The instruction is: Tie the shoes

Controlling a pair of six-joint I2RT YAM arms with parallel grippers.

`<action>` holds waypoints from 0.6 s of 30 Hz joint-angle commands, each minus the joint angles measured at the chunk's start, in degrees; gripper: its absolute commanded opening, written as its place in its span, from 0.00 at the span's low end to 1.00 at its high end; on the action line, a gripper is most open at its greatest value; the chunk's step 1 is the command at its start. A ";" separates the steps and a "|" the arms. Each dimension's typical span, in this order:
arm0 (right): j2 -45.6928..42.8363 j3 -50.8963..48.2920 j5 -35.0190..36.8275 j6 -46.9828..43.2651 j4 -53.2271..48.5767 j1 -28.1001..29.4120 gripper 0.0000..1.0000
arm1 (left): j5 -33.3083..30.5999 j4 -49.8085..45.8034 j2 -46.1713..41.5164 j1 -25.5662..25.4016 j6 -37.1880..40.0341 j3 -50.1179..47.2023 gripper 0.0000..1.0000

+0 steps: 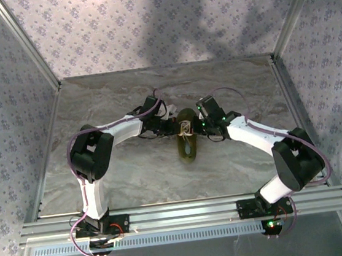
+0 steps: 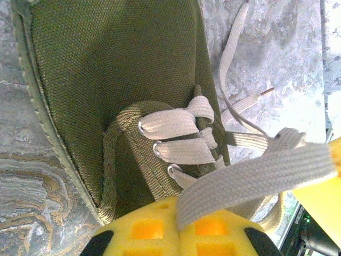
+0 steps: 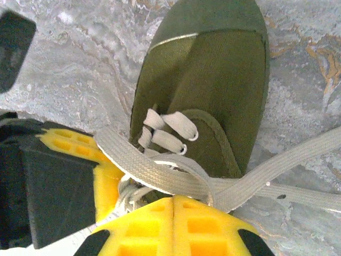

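- Yellow ribbed finger pads of the left gripper (image 2: 178,226): pressed together, clamped on a flat white lace (image 2: 250,178) that runs taut from their seam off to the right.
- Yellow ribbed finger pads of the right gripper (image 3: 175,218): likewise pressed together, with strands of the lace bunched and pinched at their tips; one strand trails away to the right across the table.
- Left gripper, as seen from the right wrist: black body with yellow pads, just beside the shoe's lacing on its left.
- Left arm (image 1: 91,155): base at the near left edge, white upright link rising to a dark elbow, forearm reaching right and away toward the table's centre.
- Right arm (image 1: 295,160): base at the near right edge, dark elbow raised, white forearm reaching left toward the centre.
- Both grippers: meeting over the lacing from opposite sides, close together.
- Small olive-green canvas low-top shoe (image 1: 190,157): upright on its sole at mid-table, between the two grippers, toe pointing away from the bases, dark opening toward them.
- Grey marbled tabletop (image 1: 133,175): bearing the shoe; loose lace ends lie on it.
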 commanded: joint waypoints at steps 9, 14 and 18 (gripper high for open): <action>-6.26 -6.32 -8.72 -8.08 4.37 -0.94 0.00 | 0.96 1.56 -0.83 0.57 -0.14 -0.62 0.00; -8.83 -8.96 -10.66 -7.98 7.27 -1.75 0.00 | 1.53 1.65 -0.61 0.19 -0.23 -0.35 0.00; -9.94 -9.33 -10.30 -4.44 10.17 -2.61 0.00 | 2.37 1.07 -0.35 -1.16 0.68 0.38 0.00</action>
